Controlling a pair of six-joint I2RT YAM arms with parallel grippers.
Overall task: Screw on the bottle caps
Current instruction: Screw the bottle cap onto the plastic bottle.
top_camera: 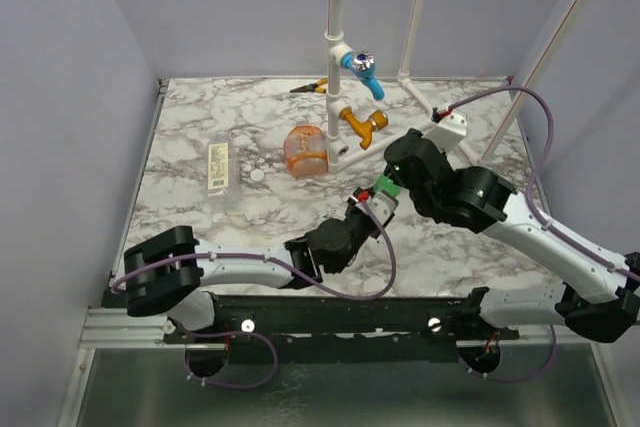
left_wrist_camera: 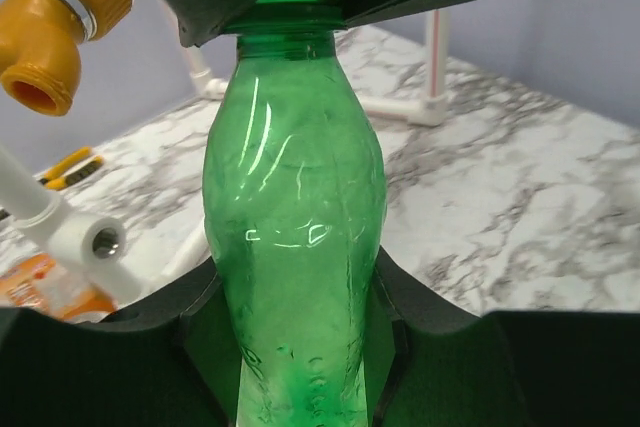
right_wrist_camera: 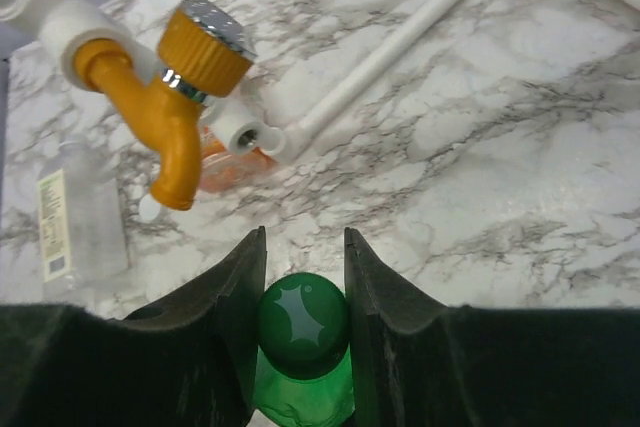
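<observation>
The slim green bottle (left_wrist_camera: pixel 295 227) stands upright over the front middle of the table, with my left gripper (left_wrist_camera: pixel 295 292) shut round its lower body. A dark green cap (right_wrist_camera: pixel 303 325) sits on its neck. My right gripper (right_wrist_camera: pixel 304 257) comes from above and is shut on that cap, one finger pressed to each side. In the top view both grippers meet at the green bottle (top_camera: pixel 383 190). A white cap (top_camera: pixel 258 175) lies loose on the table between the clear labelled bottle (top_camera: pixel 218 169), which lies flat, and the orange bottle (top_camera: pixel 305 150).
A white pipe frame (top_camera: pixel 336 47) rises at the back middle, carrying a blue tap (top_camera: pixel 362 69) and an orange tap (top_camera: pixel 362 122) close behind the grippers. Yellow-handled pliers (top_camera: pixel 308 87) lie at the far edge. A slanted white pipe (top_camera: pixel 418 17) stands at the back right.
</observation>
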